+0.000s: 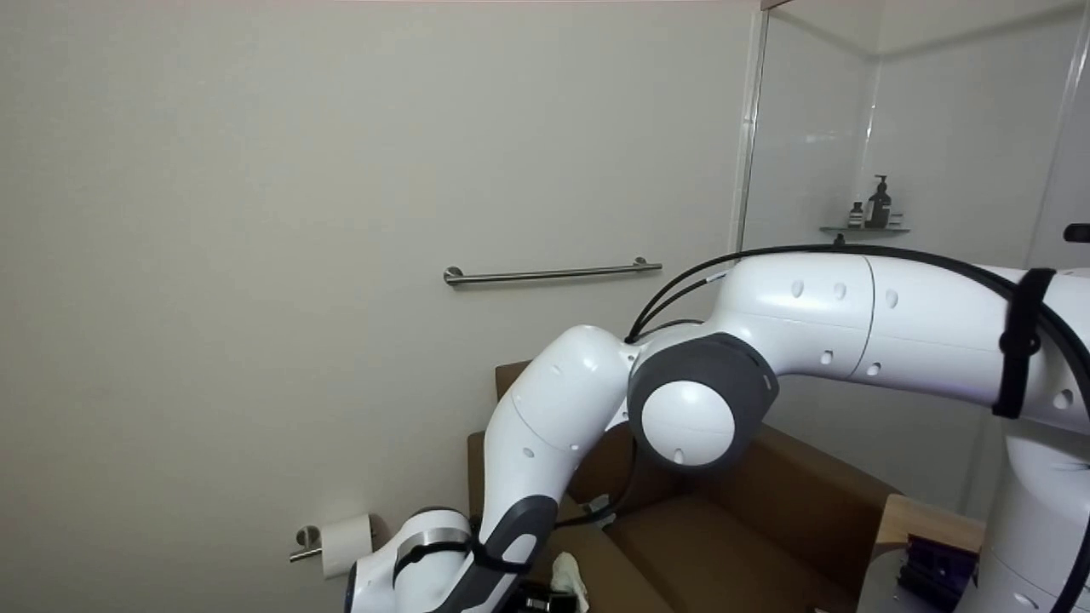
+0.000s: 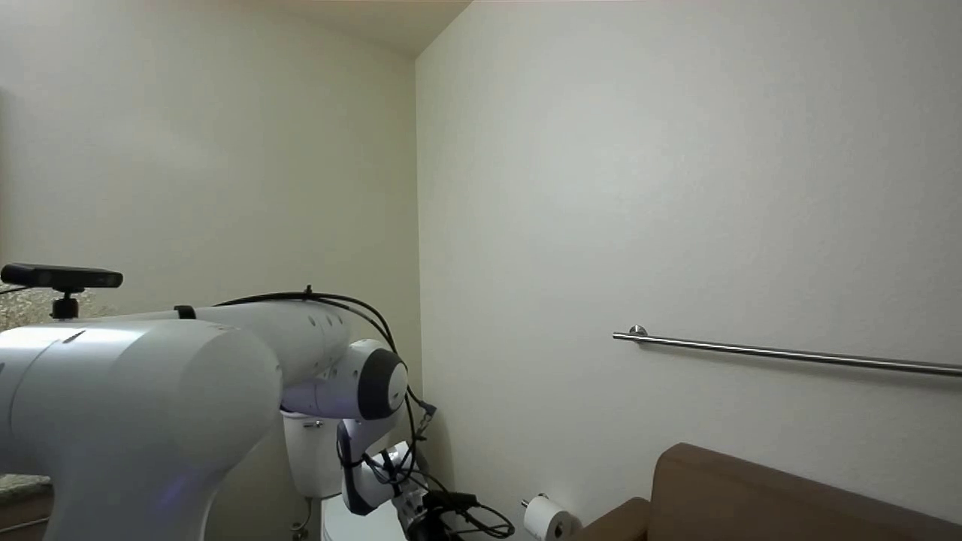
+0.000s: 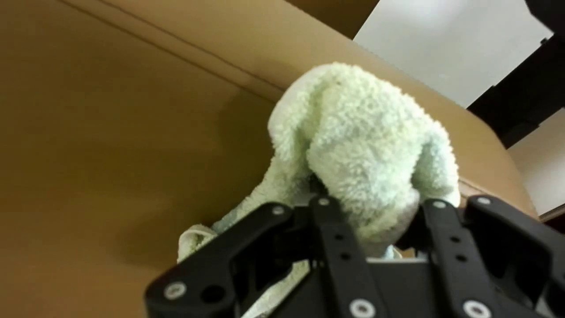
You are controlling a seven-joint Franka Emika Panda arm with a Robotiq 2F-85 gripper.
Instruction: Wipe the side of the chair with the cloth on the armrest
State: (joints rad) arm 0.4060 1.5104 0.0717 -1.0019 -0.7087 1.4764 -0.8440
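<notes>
The brown chair (image 1: 741,549) stands against the wall, partly hidden behind my arm. Its backrest (image 2: 759,500) and an arm top show at the lower right of an exterior view. In the wrist view a brown chair panel (image 3: 132,176) with a double seam fills the left and middle. The pale, fluffy cloth (image 3: 362,132) is bunched between my gripper's fingers (image 3: 382,207) and spreads out over them against the panel. The fingertips are hidden by the cloth. The cloth also shows as a white patch (image 1: 569,577) beside the dark gripper at the bottom of an exterior view.
A toilet paper roll (image 1: 347,545) hangs on the wall near my wrist. A metal bar (image 1: 553,273) is mounted above the chair. A small table (image 1: 932,521) with a dark purple item (image 1: 937,570) stands near my base. A toilet (image 2: 312,454) is behind my arm.
</notes>
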